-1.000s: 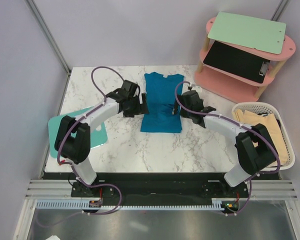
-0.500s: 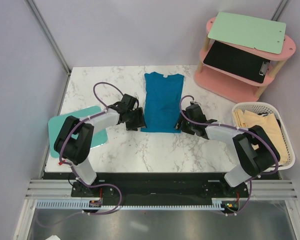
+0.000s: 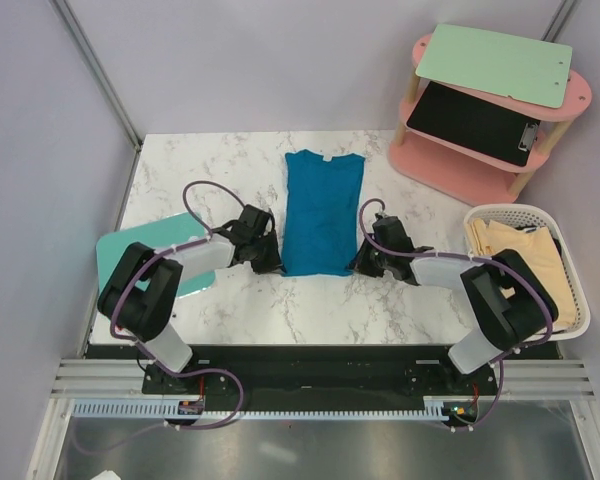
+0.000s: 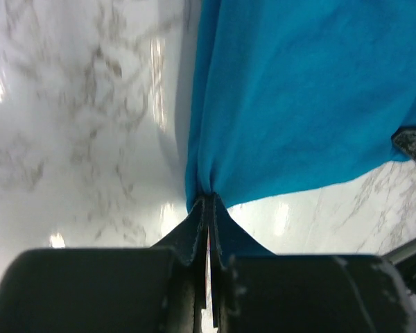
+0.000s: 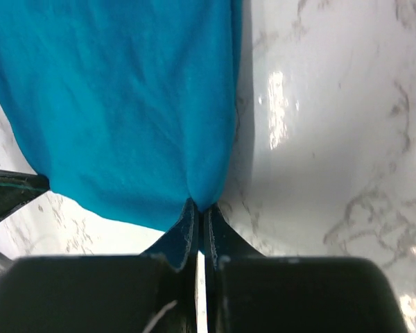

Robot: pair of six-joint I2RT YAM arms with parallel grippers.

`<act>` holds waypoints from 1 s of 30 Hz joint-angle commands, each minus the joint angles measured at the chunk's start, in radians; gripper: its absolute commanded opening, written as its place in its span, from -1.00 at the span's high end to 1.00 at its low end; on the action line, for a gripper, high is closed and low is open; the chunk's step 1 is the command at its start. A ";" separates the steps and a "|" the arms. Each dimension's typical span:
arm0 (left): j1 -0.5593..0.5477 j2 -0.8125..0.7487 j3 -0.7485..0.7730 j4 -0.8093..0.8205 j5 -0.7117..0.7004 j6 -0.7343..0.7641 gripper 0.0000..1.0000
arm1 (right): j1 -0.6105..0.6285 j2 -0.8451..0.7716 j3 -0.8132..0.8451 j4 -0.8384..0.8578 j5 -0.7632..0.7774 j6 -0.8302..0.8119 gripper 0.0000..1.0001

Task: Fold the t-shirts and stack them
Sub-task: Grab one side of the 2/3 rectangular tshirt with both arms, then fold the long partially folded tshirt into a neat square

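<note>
A teal-blue t-shirt (image 3: 321,212) lies folded into a long narrow strip on the marble table (image 3: 230,160), collar at the far end. My left gripper (image 3: 276,265) is shut on its near left corner; the left wrist view shows the blue cloth (image 4: 298,104) pinched at the left gripper's (image 4: 209,199) tips. My right gripper (image 3: 357,265) is shut on the near right corner, where the cloth (image 5: 125,104) bunches at the right gripper's (image 5: 200,206) tips. Pale cream-yellow t-shirts (image 3: 520,255) lie in the white mesh basket (image 3: 576,300) at the right.
A mint-green board (image 3: 195,275) lies at the table's left edge under my left arm. A pink two-tier shelf (image 3: 450,165) at the back right carries another mint board (image 3: 495,62) and a black clipboard (image 3: 475,120).
Both grippers came down toward me along the shirt's sides to its near corners and closed on them. The shirt's lower part now lies flatter and longer.
</note>
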 commanded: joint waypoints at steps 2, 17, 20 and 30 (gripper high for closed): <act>-0.049 -0.186 -0.115 -0.034 0.027 -0.068 0.96 | 0.020 -0.135 -0.067 -0.098 -0.054 -0.054 1.00; -0.029 -0.234 0.299 -0.322 -0.081 0.017 0.96 | 0.066 -0.312 0.209 -0.325 0.190 -0.197 1.00; -0.003 -0.170 0.389 -0.324 -0.073 0.039 0.96 | 0.044 -0.252 0.298 -0.325 0.214 -0.229 1.00; 0.078 0.057 0.687 -0.333 -0.043 0.126 0.96 | -0.042 0.016 0.569 -0.282 0.244 -0.323 1.00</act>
